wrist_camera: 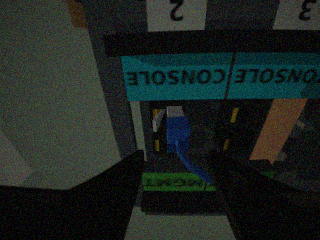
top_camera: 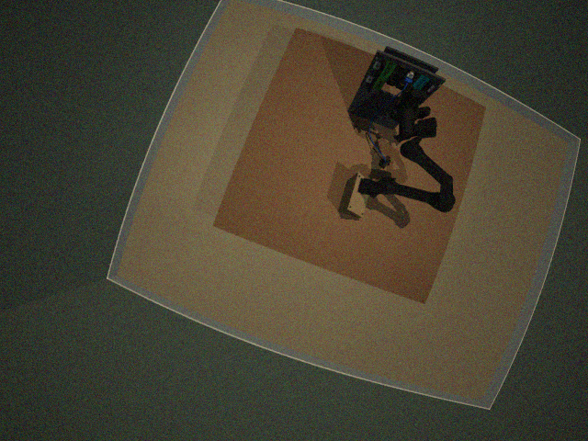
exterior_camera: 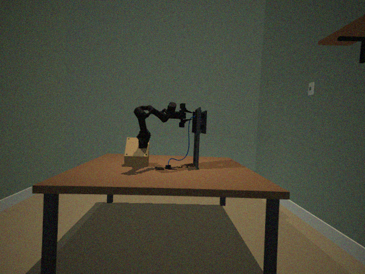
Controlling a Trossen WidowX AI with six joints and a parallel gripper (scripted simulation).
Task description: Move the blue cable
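Two fingers (exterior_camera: 188, 111): part-way apart, nothing between them
Blue cable (wrist_camera: 194, 169) (exterior_camera: 189, 138): running from the plug, drooping to the counter (top_camera: 303, 189) (exterior_camera: 162, 182)
Blue plug (wrist_camera: 178, 131) (top_camera: 409, 78): ahead of the fingertips, at a socket between CONSOLE strip (wrist_camera: 175, 76) (top_camera: 421, 81) and MGMT strip (wrist_camera: 170, 182)
Label "2" (wrist_camera: 176, 14): past the CONSOLE strip, upside down
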